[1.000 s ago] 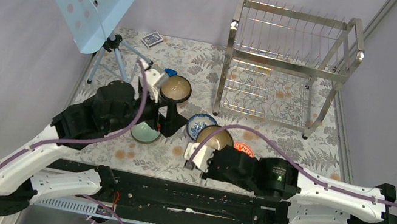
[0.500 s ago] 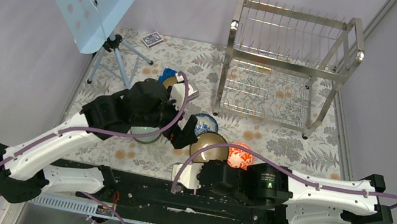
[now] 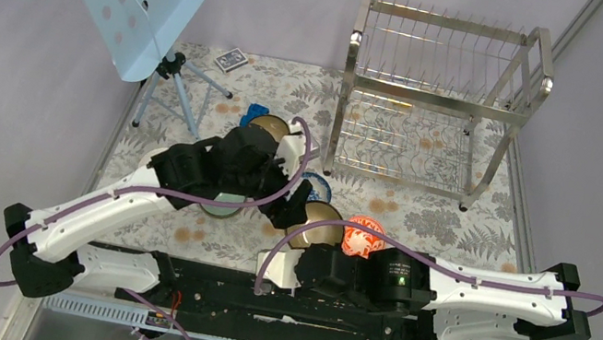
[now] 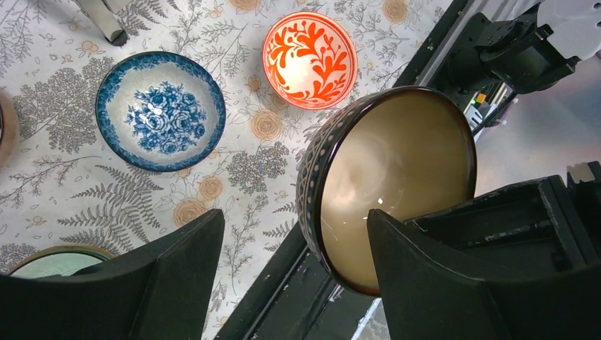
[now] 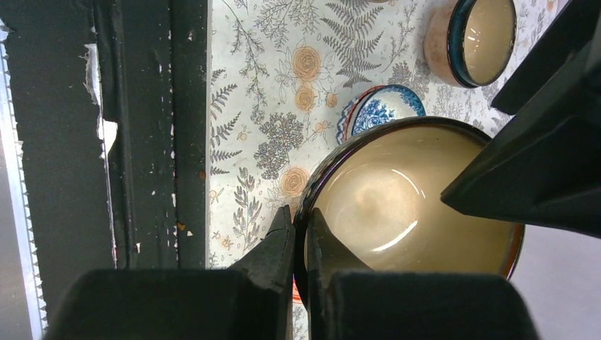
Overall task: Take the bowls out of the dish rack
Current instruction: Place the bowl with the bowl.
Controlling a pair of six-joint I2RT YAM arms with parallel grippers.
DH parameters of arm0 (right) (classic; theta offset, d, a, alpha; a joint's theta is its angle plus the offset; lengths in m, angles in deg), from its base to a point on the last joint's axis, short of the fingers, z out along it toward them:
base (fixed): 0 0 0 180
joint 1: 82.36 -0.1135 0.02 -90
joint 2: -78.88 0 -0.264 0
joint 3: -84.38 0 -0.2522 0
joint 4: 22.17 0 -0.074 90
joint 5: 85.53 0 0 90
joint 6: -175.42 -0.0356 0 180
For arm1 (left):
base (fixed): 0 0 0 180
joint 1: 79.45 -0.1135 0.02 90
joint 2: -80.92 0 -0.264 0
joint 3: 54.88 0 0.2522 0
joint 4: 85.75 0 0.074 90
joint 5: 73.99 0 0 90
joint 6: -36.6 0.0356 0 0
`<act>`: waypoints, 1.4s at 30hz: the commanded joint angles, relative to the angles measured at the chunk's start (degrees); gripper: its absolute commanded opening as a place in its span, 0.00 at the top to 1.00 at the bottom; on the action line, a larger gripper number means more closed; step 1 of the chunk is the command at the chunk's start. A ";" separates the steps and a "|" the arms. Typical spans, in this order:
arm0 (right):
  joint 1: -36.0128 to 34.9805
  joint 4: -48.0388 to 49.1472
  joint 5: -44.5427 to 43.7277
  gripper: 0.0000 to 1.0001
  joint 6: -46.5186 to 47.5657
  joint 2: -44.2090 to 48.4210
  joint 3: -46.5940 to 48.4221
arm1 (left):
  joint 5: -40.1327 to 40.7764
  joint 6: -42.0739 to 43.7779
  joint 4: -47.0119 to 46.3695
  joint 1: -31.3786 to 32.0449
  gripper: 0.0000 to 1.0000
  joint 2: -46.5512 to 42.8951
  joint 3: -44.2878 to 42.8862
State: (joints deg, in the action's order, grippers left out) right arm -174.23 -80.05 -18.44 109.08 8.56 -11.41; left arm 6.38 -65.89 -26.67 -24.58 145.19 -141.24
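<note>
Two arms are meeting over the near middle of the flowered desk (image 3: pixel 457 221) in the overhead view. The right tool (image 3: pixel 307 238) is gripping the dark brown bowl (image 3: pixel 324 217) above the desk's near edge, and the left tool (image 3: pixel 293 209) is hovering just beside it. The orange-red bowl (image 3: pixel 364 235) is lying just right of that bowl. The pale green bowl (image 3: pixel 221 205) is peeking out from under the left arm. The dish rack (image 3: pixel 433 95) is standing at the far right corner, well apart from them.

From the left wrist, the left tool (image 4: pixel 294 223) is holding its fingers wide apart. The dark brown bowl (image 4: pixel 397 177) is tilting on edge close to one finger, its tan inside showing; contact cannot be told. The blue-and-white bowl (image 4: pixel 161 110) and the orange-red bowl (image 4: pixel 310 59) are sitting upright on the desk, apart from each other.

From the right wrist, the right tool (image 5: pixel 299 237) is pinching the rim of the dark brown bowl (image 5: pixel 404 198), one finger inside and one outside. The blue-and-white bowl (image 5: pixel 383 110) is lying just beyond it, and a pinkish bowl (image 5: pixel 471 39) with a blue rim is resting farther off.
</note>
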 commanded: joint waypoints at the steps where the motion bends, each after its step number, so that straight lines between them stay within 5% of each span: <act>1: -0.39 3.79 -2.26 1.00 2.09 0.80 2.06 | 0.06 -0.46 -1.95 0.85 0.24 0.84 0.53; 19: -0.34 6.20 -1.94 1.00 2.13 1.08 0.70 | -0.62 -0.85 -1.94 2.88 1.00 2.34 1.93; 28: -0.32 6.89 -2.90 0.97 0.80 0.90 0.14 | 1.45 -2.89 -4.31 2.92 1.00 0.60 2.90; 31: -0.36 7.33 -2.94 0.85 0.32 0.98 0.03 | 2.19 -3.94 -5.31 2.87 1.00 -0.13 2.96; 36: -0.37 9.02 -3.20 0.44 -1.24 1.58 0.03 | 6.38 -6.09 -6.71 2.81 1.00 -1.17 2.97; 39: -0.40 10.39 -4.17 0.30 -2.74 2.88 0.32 | 11.08 -7.86 -7.31 2.19 1.00 -1.89 2.99; 42: -0.37 12.53 -6.40 0.10 -4.79 5.24 0.67 | 13.39 -10.35 -8.30 -3.12 1.00 -2.70 3.57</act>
State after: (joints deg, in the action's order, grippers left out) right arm -174.23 -72.22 -20.54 107.09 9.50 -12.33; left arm 14.73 -72.17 -28.65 -22.48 146.04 -137.37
